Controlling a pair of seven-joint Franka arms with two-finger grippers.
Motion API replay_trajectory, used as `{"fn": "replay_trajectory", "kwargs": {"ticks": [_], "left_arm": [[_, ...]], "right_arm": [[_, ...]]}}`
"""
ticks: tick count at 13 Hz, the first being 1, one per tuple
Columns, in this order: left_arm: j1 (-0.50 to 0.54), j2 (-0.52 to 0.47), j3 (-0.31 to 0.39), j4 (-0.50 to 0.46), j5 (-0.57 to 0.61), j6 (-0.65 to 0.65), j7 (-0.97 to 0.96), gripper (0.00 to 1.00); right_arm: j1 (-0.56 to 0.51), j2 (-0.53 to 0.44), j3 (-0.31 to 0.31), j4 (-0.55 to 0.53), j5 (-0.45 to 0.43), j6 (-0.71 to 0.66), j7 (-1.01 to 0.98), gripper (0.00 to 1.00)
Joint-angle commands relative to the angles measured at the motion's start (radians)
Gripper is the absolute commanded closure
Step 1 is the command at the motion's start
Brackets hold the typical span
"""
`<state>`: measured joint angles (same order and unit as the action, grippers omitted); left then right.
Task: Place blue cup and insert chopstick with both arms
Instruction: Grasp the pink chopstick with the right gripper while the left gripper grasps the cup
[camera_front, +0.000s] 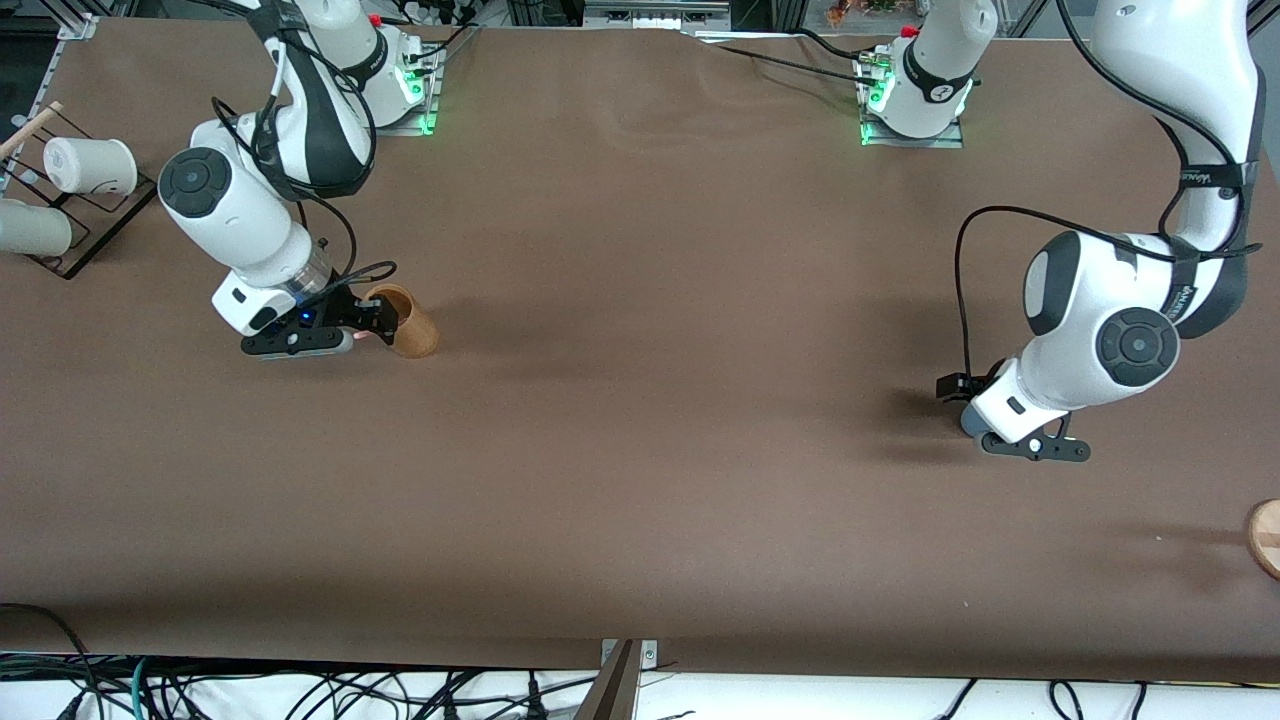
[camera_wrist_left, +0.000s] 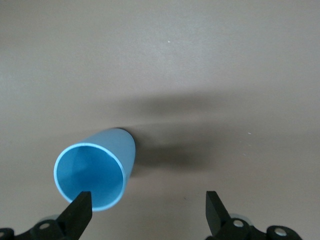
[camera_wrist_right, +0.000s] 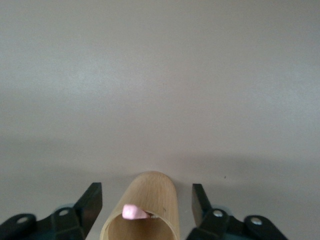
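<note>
- We find the right gripper (camera_front: 368, 322) low at the mouth of the tan-brown wooden cylindrical holder (camera_front: 408, 322), toward the right arm's end of the table. Its jaws stand apart, one on each side of the holder's rim, gripping nothing yet.
- The thin pale pink chopstick (camera_wrist_right: 133, 212) stands inside that holder; only its tip shows at the mouth.
- We judge the step in hand to be pinching that tip. The fingers should close on the stick alone, centred, and not on the wooden wall.
- The lift should run straight along the holder's axis, lest the holder tip over.
- The left gripper (camera_wrist_left: 148, 207) hovers low over the table at the left arm's end, jaws wide open and empty.
- The small light-blue tapered cup (camera_wrist_left: 97, 167) stands on the table just beneath it, nearer one finger than the other; we advise centring before closing.
</note>
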<state>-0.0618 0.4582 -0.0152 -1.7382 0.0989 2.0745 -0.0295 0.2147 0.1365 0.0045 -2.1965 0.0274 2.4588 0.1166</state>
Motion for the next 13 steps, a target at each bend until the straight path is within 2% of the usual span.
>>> {"fn": "replay_trajectory", "kwargs": {"ticks": [1, 3, 5, 6, 10, 13], "left_arm": [[0.025, -0.042, -0.002, -0.101, 0.038, 0.097, 0.057, 0.00], [0.056, -0.039, -0.002, -0.127, 0.038, 0.166, 0.104, 0.00], [0.065, -0.035, -0.002, -0.144, 0.038, 0.205, 0.111, 0.00], [0.066, -0.029, -0.002, -0.144, 0.038, 0.216, 0.112, 0.00], [0.066, -0.004, -0.002, -0.170, 0.024, 0.282, 0.111, 0.00], [0.066, 0.011, -0.002, -0.205, 0.022, 0.352, 0.108, 0.01]], "right_arm": [[-0.003, -0.009, 0.012, -0.017, 0.003, 0.020, 0.009, 0.48], [-0.003, -0.009, 0.012, -0.017, 0.003, 0.019, 0.011, 0.75], [-0.003, -0.011, 0.015, -0.017, 0.003, 0.014, 0.017, 0.96], [-0.003, -0.012, 0.028, -0.014, 0.003, 0.009, 0.017, 1.00], [-0.003, -0.037, 0.032, 0.049, 0.003, -0.039, 0.005, 1.00], [-0.003, -0.048, 0.034, 0.269, 0.000, -0.306, -0.005, 1.00]]}}
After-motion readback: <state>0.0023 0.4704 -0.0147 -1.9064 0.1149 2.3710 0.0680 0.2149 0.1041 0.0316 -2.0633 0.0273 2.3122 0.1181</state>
